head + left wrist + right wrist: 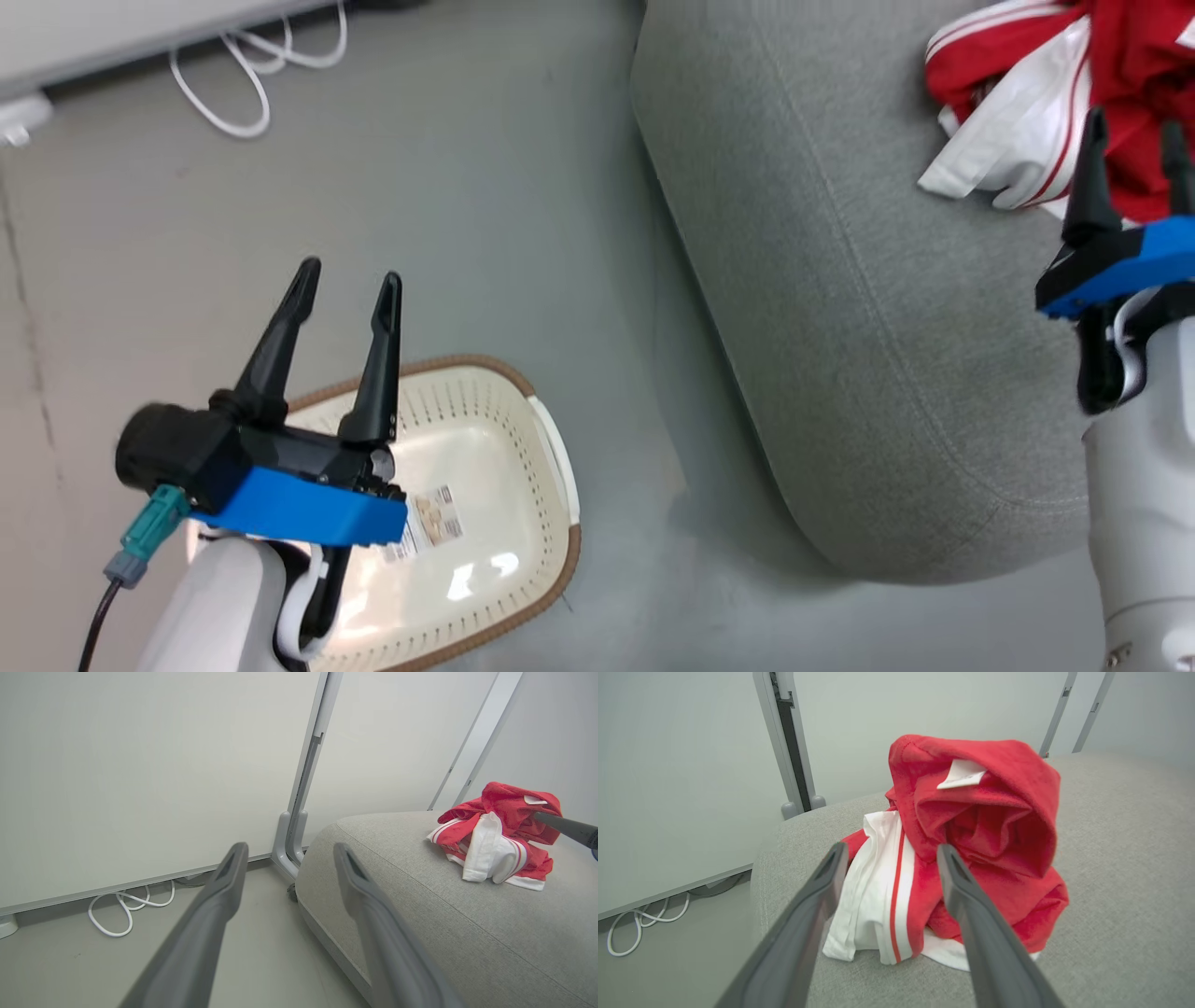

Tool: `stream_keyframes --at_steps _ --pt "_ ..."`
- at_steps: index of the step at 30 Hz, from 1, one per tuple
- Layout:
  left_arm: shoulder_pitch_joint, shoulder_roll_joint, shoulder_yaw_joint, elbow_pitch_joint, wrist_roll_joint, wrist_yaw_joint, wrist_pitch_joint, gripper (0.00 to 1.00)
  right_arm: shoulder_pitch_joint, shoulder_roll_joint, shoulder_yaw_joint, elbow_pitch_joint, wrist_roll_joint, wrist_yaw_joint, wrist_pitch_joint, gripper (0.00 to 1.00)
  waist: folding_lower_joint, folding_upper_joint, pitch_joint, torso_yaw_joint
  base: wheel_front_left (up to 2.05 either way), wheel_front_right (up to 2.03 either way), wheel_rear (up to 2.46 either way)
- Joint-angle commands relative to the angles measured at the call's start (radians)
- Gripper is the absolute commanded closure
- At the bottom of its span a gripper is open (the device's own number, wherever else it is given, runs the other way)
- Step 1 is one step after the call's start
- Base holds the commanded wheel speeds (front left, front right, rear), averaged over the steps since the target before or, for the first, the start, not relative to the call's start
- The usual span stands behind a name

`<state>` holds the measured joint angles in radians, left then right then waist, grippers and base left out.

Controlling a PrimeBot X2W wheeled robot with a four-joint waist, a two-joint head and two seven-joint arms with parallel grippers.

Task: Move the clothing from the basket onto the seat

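Note:
The red and white clothing (pixel 1036 103) lies bunched on the light-grey seat (pixel 868 308) at the upper right; it also shows as a heap (pixel 966 849) with a white tag in the right wrist view, and as a pile (pixel 497 835) in the left wrist view. My right gripper (pixel 1134 135) stands open just short of the pile, fingers apart and nothing between them. The cream basket (pixel 495 532) with its brown rim sits on the floor at the lower left, its label showing on the bare bottom. My left gripper (pixel 347 285) hovers open above the basket's far rim.
A white cable (pixel 252 75) loops on the grey floor by the wall panel at the upper left. A grey frame post (pixel 292 844) stands beside the seat's corner. Bare floor runs between the basket and the seat.

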<state>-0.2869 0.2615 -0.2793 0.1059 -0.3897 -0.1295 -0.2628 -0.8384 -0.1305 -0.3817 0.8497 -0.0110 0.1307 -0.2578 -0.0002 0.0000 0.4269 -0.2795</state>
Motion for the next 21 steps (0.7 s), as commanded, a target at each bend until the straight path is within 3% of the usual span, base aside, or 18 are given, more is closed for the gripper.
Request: stream_keyframes --at_steps 1,12,21 --pt "0.023 -0.013 0.012 0.008 -0.006 -0.002 -0.003 0.00 0.039 0.000 0.025 -0.016 0.020 0.000 -0.001 0.00 0.0002 0.0000 -0.095 0.017 0.00 0.00 0.00" --pt "0.166 -0.072 0.096 0.055 -0.016 -0.002 -0.003 0.00 0.349 0.059 0.190 -0.256 0.040 0.000 -0.007 0.00 0.0002 0.0000 -0.265 0.073 0.00 0.00 0.00" --pt "0.220 -0.101 0.144 0.099 0.009 -0.002 -0.003 0.00 0.551 0.076 0.275 -0.444 0.046 0.000 0.007 0.00 0.0002 0.0000 -0.330 0.157 0.00 0.00 0.00"
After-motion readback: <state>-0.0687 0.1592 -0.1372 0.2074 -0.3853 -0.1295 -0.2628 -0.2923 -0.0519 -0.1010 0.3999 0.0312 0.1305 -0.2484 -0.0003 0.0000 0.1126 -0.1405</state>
